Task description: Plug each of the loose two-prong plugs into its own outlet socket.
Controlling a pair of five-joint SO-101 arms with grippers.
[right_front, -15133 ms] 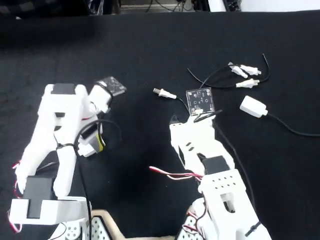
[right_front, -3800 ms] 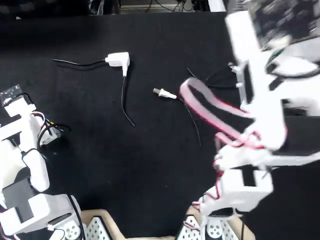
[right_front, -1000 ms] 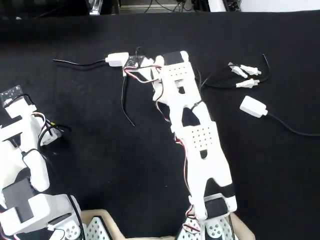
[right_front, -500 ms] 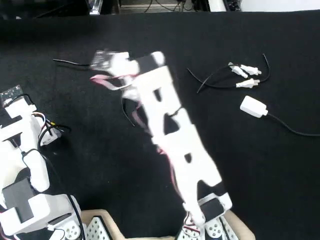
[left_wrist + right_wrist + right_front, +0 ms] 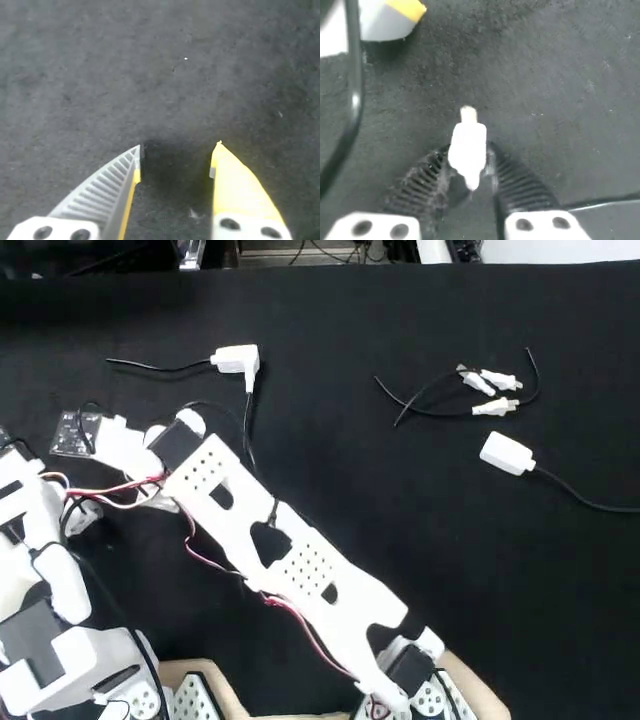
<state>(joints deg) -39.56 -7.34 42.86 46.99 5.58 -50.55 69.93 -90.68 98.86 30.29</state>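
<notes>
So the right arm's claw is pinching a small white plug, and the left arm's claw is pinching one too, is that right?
Not quite. The left gripper is open and holds nothing; the left wrist view shows bare black cloth under it. The right gripper does pinch a small white plug.

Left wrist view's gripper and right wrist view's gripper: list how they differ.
The left gripper is open and empty; the right gripper is shut on a small white plastic plug. The left gripper has one yellow and one grey ribbed finger; the right gripper's are dark and ribbed. Both hang over the black cloth table.
</notes>
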